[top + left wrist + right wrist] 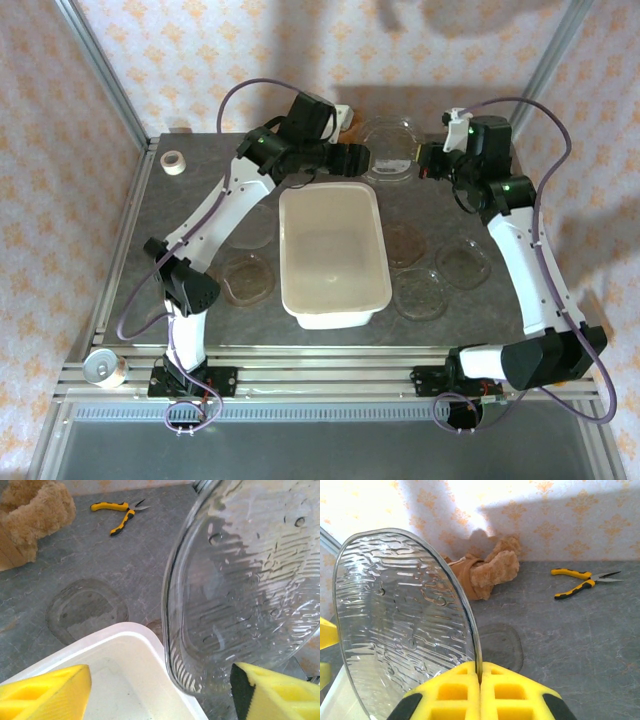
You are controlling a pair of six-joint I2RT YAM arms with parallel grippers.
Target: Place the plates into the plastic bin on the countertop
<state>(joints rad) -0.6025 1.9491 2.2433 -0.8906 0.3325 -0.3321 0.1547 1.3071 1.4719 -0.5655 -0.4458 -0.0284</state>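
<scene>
A clear ribbed plate stands on edge, and my right gripper is shut on its rim. From above, this plate hangs between the two grippers, just behind the far end of the white plastic bin. My left gripper is open; its yellow fingers stand either side of the plate's lower edge, above the bin's corner. Several more plates lie flat on the dark countertop: two left of the bin and others to its right.
Yellow-handled pliers and a brown fuzzy object lie near the back wall. A white tape roll sits at the far left corner. A tin can rests on the front rail. Aluminium rails edge the countertop.
</scene>
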